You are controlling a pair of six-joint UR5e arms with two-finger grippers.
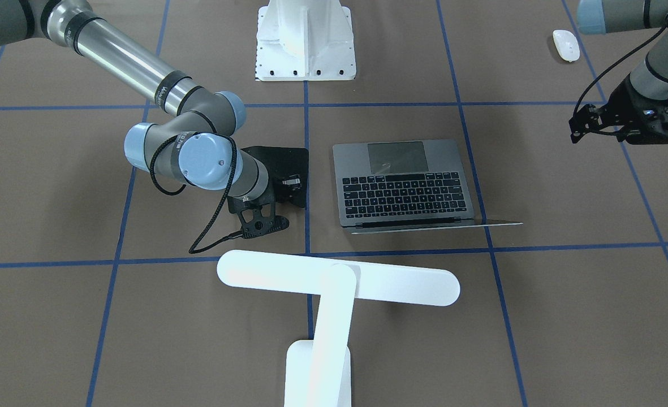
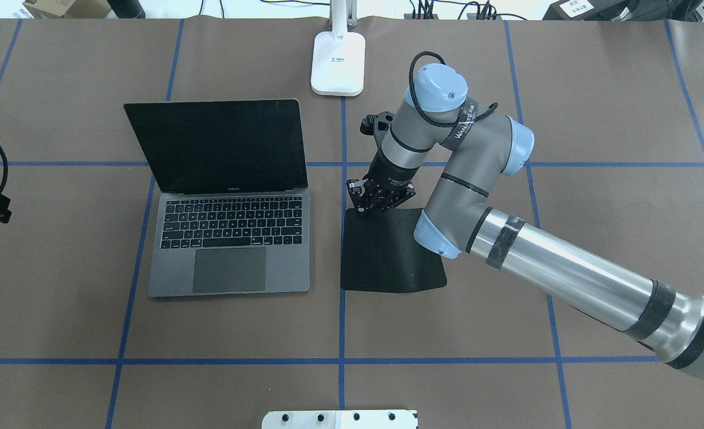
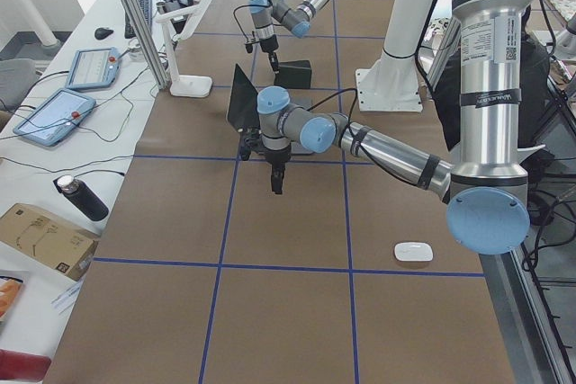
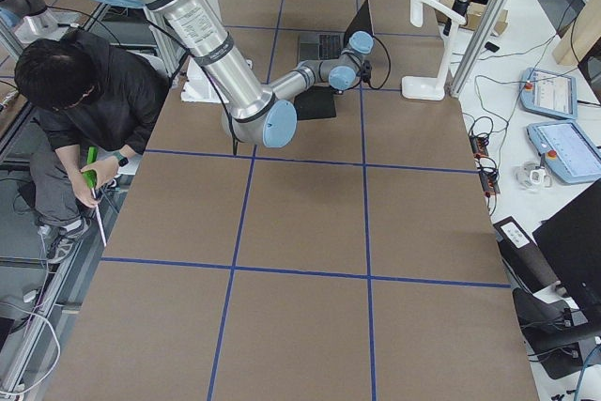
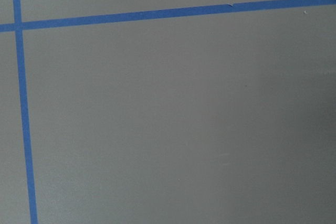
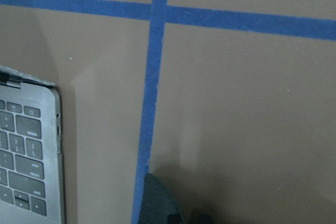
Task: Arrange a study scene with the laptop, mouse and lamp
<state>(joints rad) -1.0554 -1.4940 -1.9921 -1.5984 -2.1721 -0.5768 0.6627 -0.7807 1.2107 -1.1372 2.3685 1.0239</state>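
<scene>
The laptop [image 2: 226,238] stands open left of centre, screen up; it also shows in the front view [image 1: 401,186] and its corner in the right wrist view [image 6: 26,156]. The lamp [image 1: 334,282] stands beyond it, its base [image 2: 338,62] at the table's far edge. The mouse [image 1: 565,45] lies alone near the robot's left side, and shows in the left side view [image 3: 413,251]. My right gripper [image 2: 380,199] points down over the far left corner of a black mouse pad [image 2: 387,262]. My left gripper [image 1: 645,127] hangs over bare table. I cannot tell whether the left is open or shut; the right is nearly shut.
The white bolted pedestal [image 1: 305,39] stands at the robot's edge of the table. Blue tape lines [image 5: 157,13] grid the brown surface. A person [image 4: 75,91] crouches beside the table on the robot's right. Tablets and cables lie along the far bench.
</scene>
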